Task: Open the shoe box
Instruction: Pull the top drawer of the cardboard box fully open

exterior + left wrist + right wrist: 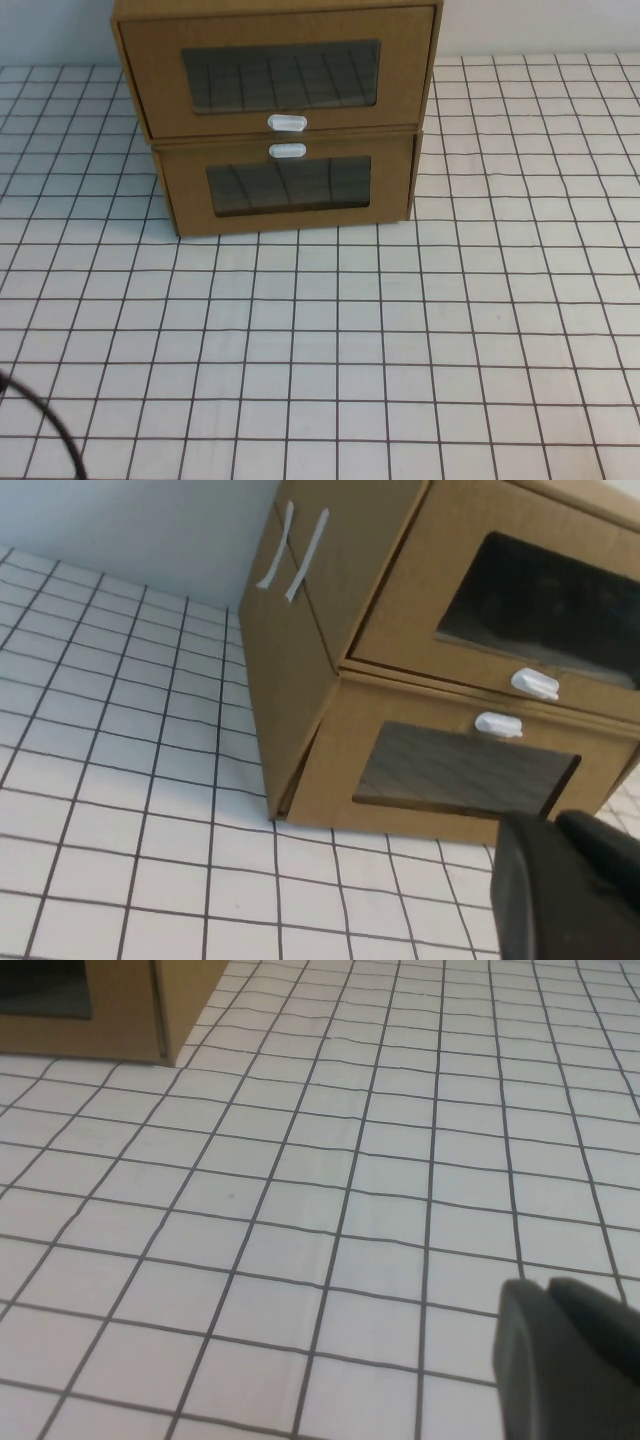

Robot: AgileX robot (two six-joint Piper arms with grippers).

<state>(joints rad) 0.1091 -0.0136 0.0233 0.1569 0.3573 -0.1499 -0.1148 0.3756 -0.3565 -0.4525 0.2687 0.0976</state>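
While neither arm shows in the high view, each wrist view catches its own claw:
Left gripper (556,825): low over the table (120,880), in front of the lower shoe box (290,185) and apart from it; its dark fingers lie together with only a seam between them, holding nothing
Right gripper (548,1288): over bare gridded cloth, well apart from the boxes, with only a cardboard corner far off in its view; fingers pressed together, empty
Upper shoe box (275,70): brown cardboard, stacked on the lower one at the far middle of the table, near the pale wall (540,25); front closed, dark window in it
Lower shoe box: stands on the table, front closed, window likewise dark
Handles: a white upper handle (287,122) under the top window and a white lower handle (287,151) just beneath it; nothing touches either
Tape strips (305,555): two white ones, high on the stack's left side wall
Table: white cloth with dark grid lines
Cable (45,425): black, curving across the near left corner
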